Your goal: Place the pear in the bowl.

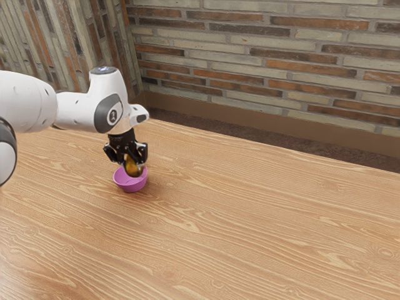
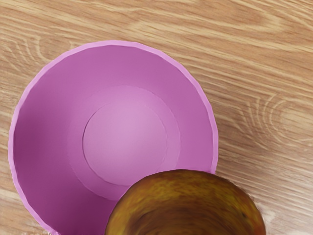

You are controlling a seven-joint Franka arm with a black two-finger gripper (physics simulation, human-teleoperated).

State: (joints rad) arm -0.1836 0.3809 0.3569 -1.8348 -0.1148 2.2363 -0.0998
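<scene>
And here's the pear (image 1: 133,167), golden brown, up between the fingers of the gripper (image 1: 132,161), pinched from both sides and hanging directly below the hand. Its long axis runs near upright, narrow end toward eleven o'clock in the exterior view, broad end toward five, pointing down at the bowl (image 1: 130,187).

Now the relation that matters: pear to bowl! In the exterior view the fruit sits toward one o'clock of the bowl's middle, its broad end overlapping the opening. The wrist view shows it crossing the rim line, with the pink floor beyond it, so it looks off-centre, though its height makes the exact offset hard to call.

The carry looks nearly done; lowering and letting go should be what's left. A small shift toward the bowl's middle seems wise first, then down. Release too near the rim and that round end could catch the edge, tip the light-looking bowl or roll away over the table (image 1: 250,219). Low and central, it should settle nicely.
</scene>
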